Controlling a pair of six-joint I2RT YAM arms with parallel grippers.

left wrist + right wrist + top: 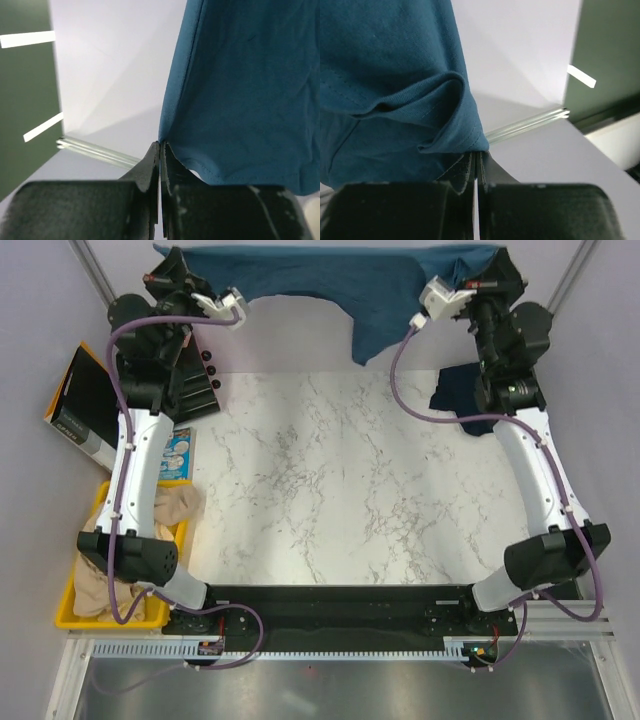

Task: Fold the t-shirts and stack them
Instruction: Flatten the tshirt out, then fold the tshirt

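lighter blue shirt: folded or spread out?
Spread, unfolded: the steel-blue t-shirt hangs stretched between the left claw and right claw, each shut on an edge.

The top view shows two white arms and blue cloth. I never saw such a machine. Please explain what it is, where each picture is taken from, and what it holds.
This is a robot: two arms bolted to a marble table. The top view looks down from above; the other two come from wrist cameras. Each arm ends in a two-finger end effector. The left end effector and the right end effector are both shut on the blue shirt, stretched between them. A navy shirt lies at the table's right side.
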